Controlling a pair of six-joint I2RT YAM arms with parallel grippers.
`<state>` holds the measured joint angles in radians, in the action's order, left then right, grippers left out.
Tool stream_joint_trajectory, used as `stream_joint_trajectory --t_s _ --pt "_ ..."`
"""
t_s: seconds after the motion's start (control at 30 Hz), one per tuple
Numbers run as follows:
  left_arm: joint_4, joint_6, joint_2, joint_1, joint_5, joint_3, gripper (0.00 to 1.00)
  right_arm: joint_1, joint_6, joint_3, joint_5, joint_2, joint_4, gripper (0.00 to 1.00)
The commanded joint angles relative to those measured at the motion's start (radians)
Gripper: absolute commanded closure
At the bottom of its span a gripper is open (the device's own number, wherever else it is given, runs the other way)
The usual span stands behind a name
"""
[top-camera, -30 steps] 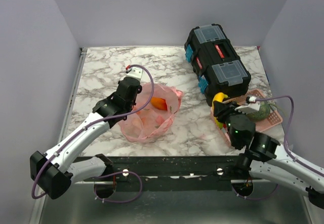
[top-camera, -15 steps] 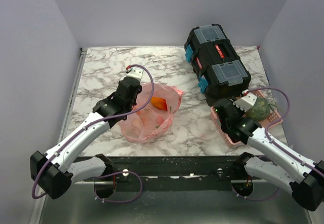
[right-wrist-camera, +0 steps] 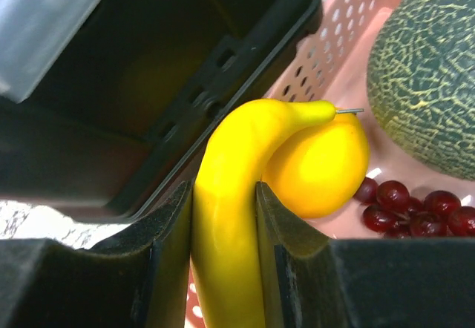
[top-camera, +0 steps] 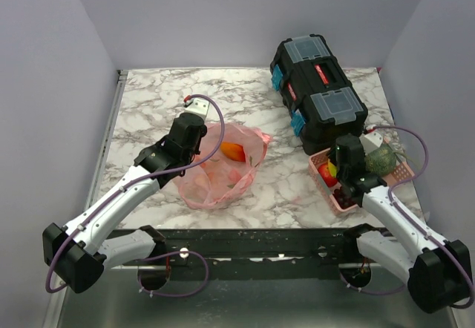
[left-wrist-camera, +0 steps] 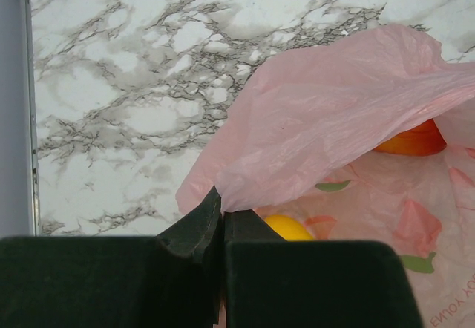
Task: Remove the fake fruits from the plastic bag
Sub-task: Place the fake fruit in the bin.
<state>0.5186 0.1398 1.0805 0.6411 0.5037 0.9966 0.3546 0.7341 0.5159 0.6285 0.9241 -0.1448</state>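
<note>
Top view, centre left: the left claw is pinched tight on the edge of the pink plastic bag, which lies on the marble desk. An orange fruit and a yellow fruit show inside the bag. Right of frame: the right claw, narrowly parted, grips the yellow banana over the pink basket, touching a yellow round fruit there, with the netted melon and dark grapes beside it. A black toolbox stands just behind the basket.

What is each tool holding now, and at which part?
Left tool pinches the plastic bag at its edge; right tool grips the banana across its body.
</note>
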Motion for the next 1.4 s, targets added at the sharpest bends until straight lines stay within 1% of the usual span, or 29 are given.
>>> stream_joint_trajectory --t_s 0.0,0.07,0.17,0.27,0.4,0.47,0.5,0.57,0.67,0.73,0.77,0.83,1.0,1.1,1.13,1.23,1.3,1.37 --pt "-0.002 0.007 -0.021 -0.005 -0.024 0.003 1.0 -0.118 -0.004 -0.018 -0.179 0.029 0.168 0.99" --pt "0.001 0.009 -0.02 -0.005 -0.025 0.005 1.0 -0.161 -0.002 -0.028 -0.188 0.03 0.183 0.99" --pt "-0.001 0.01 -0.019 -0.005 -0.027 0.005 1.0 -0.227 -0.007 -0.041 -0.244 0.044 0.216 0.99" --pt "0.002 0.011 -0.015 -0.005 -0.028 0.007 1.0 -0.257 -0.009 -0.042 -0.271 0.06 0.221 0.91" --pt "0.0 0.011 -0.014 -0.005 -0.03 0.007 1.0 -0.264 -0.013 -0.061 -0.26 0.051 0.226 0.75" --pt "0.002 0.011 -0.013 -0.005 -0.031 0.007 1.0 -0.267 -0.014 -0.072 -0.257 0.043 0.224 0.64" --pt "0.002 0.011 -0.013 -0.005 -0.033 0.007 1.0 -0.267 -0.016 -0.075 -0.255 0.039 0.221 0.61" --pt "0.002 0.011 -0.013 -0.006 -0.034 0.007 1.0 -0.267 -0.022 -0.073 -0.255 0.039 0.205 0.53" --pt "0.002 0.011 -0.012 -0.005 -0.036 0.008 1.0 -0.267 -0.051 -0.058 -0.249 0.035 0.167 0.36" --pt "0.003 0.012 -0.012 -0.005 -0.039 0.008 1.0 -0.267 -0.068 -0.043 -0.249 0.024 0.147 0.28" --pt "0.003 0.012 -0.011 -0.006 -0.041 0.008 1.0 -0.267 -0.076 -0.034 -0.252 0.016 0.113 0.27" --pt "0.003 0.012 -0.008 -0.006 -0.042 0.01 1.0 -0.267 -0.093 -0.026 -0.268 -0.006 0.096 0.24" --pt "0.004 0.014 -0.004 -0.005 -0.047 0.012 1.0 -0.267 -0.136 0.014 -0.288 -0.037 0.042 0.23" --pt "0.007 0.014 -0.002 -0.005 -0.048 0.015 1.0 -0.267 -0.149 0.038 -0.332 -0.045 0.006 0.23" --pt "0.007 0.014 0.0 -0.005 -0.05 0.016 1.0 -0.267 -0.152 0.039 -0.355 -0.048 0.009 0.23" --pt "0.007 0.015 0.004 -0.004 -0.053 0.017 1.0 -0.267 -0.155 0.031 -0.488 -0.038 0.047 0.26" --pt "0.011 0.015 0.007 -0.005 -0.055 0.02 1.0 -0.266 -0.146 0.042 -0.519 -0.014 0.034 0.3" --pt "0.014 0.016 0.006 -0.005 -0.054 0.021 1.0 -0.266 -0.154 0.028 -0.538 -0.019 0.05 0.31"
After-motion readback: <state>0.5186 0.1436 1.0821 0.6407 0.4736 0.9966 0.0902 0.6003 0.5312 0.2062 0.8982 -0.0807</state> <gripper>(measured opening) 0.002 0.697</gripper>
